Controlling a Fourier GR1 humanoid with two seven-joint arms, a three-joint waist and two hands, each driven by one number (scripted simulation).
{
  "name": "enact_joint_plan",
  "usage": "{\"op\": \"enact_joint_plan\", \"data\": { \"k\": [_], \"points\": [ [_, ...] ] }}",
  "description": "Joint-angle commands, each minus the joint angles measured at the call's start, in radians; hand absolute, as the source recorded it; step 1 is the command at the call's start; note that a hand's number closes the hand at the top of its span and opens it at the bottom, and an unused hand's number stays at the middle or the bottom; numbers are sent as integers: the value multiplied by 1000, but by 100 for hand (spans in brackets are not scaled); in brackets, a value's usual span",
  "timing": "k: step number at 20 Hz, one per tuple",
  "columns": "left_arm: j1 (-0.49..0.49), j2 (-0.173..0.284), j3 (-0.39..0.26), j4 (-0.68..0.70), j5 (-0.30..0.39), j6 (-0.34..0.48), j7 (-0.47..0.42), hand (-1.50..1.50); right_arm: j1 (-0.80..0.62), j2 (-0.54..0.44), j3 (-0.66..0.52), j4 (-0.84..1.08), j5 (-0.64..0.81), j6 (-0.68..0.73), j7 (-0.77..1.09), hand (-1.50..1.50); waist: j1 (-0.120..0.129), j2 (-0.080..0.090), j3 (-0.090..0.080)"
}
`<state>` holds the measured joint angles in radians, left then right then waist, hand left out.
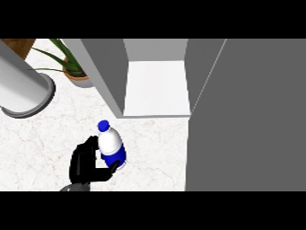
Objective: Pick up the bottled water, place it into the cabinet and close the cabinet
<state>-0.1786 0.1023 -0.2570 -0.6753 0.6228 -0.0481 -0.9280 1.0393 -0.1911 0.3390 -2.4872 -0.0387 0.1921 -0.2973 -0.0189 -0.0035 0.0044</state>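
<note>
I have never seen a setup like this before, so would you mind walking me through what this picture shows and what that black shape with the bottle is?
This single picture is taken from the robot's head, looking steeply down at a pale marble counter. The black shape is one of the robot's hands, at the end of a grey forearm coming in from the lower edge; which hand it is I cannot tell, and the other does not show. Its fingers curl round a bottled water with a blue cap. Ahead stands an open grey cabinet with a white inside; the big grey panel at the right is probably its open door. At the back left are a potted plant and a large white cylinder.
</note>
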Motion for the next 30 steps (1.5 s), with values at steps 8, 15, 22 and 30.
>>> {"op": "enact_joint_plan", "data": {
  "k": [8,15,22,30],
  "points": [
    [-66,-68,-54,-253,-29,116,249,150,-26,-7,-35,-57,-61,-23,61,-150,14,1,-4],
    [-160,-66,-81,-318,-135,302,332,150,41,-13,-5,-60,-50,8,-7,-150,1,-1,-4],
    [-298,-102,-172,-339,-132,474,439,150,27,-28,-92,-137,-116,7,43,-150,-4,3,-5],
    [-631,-102,-129,-121,-115,602,596,150,-8,-18,-82,-95,-109,24,38,-150,-23,10,-5]
  ]
}}
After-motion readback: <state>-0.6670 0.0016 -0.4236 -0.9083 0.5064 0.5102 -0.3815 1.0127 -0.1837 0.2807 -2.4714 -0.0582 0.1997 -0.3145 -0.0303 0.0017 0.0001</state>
